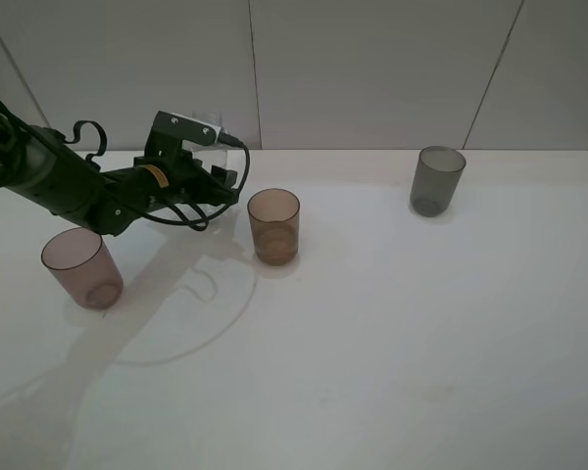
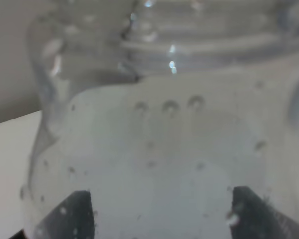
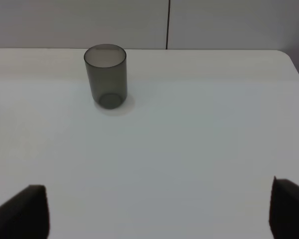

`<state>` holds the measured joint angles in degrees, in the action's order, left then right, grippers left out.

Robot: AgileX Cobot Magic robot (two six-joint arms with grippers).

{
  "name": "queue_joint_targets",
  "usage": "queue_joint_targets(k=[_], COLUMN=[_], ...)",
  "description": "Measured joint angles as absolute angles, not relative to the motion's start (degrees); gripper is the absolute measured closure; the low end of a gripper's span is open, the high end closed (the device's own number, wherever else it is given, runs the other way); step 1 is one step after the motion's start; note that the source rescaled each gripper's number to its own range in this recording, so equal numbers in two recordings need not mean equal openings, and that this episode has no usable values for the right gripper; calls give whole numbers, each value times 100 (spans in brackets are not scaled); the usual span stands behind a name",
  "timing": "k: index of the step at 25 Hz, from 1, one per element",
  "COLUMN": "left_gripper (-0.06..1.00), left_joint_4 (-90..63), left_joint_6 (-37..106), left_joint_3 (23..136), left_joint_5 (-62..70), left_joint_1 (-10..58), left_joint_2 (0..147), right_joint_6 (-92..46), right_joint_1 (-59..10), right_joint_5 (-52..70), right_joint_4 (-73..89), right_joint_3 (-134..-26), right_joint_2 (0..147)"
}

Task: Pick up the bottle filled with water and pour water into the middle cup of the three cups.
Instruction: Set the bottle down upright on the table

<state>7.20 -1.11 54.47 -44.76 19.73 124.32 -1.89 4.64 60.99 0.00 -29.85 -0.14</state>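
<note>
- The small clear plastic bottle (image 2: pixel 159 149) is standing on the white table (image 1: pixel 392 343), gripped by the left gripper (image 1: pixel 214 181) at the back left of the scene; in the high view it barely shows, just a clear glint at the gripper.
- In the left wrist view the bottle fills almost everything: threaded neck, rounded shoulder, droplets and bubbles on the wall, and a dark fingertip (image 2: pixel 72 214) pressed against each side. Jaws clamped on the bottle, then.
- The left arm (image 1: pixel 69 186) stretches in from the left edge, black and cabled, with the gripper just left of the amber-brown translucent tumbler (image 1: pixel 273 225), the middle cup, and apart from it.
- That amber cup stands upright on the table.
- The pinkish mauve-brown tumbler (image 1: pixel 82 267) stands upright near the left edge, in front of the arm.
- The smoky grey tumbler (image 1: pixel 437 180) stands well apart at the back right, upright too.
- The right gripper (image 3: pixel 159 211) shows only two dark fingertips far apart at the corners of its own view: jaws wide, holding nothing, with the grey tumbler ahead of it.
</note>
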Motion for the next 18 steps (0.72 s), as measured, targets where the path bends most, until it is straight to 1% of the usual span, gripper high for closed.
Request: queue_joint_targets(k=[6,7,8,10,11,12,14,18], left_gripper=[93,89,76,38,26,21,16,15], left_joint_4=[919,919,919,919,919,919,919,919], left_joint_6=[-304,-321,-333,-339,-339,-339,-339,-339], left_joint_3=[5447,5447,5447,5447,5447,5447,5447,5447], left_joint_5=[-4458,-4458,-4463,-4474,-4475,-4475,-4475,-4475], left_joint_1=[1973,1973,1973,1973,1973,1973,1973,1973], left_joint_2=[12493,12493,12493,12493,12493,12493,12493,12449], right_joint_6=[-189,-189,-189,-189,-189,-189,-189,-189], right_joint_1=[464,464,464,464,464,464,464,464], right_joint_5=[6099,6099,6099,6099,6099,6099,6099,6099], right_joint_4=[0,0,0,0,0,0,0,0], right_joint_3=[-2985,-2985,-2985,-2985,-2985,-2985,-2985,-2985], right_joint_2=[-14,-14,-14,-14,-14,-14,-14,-14])
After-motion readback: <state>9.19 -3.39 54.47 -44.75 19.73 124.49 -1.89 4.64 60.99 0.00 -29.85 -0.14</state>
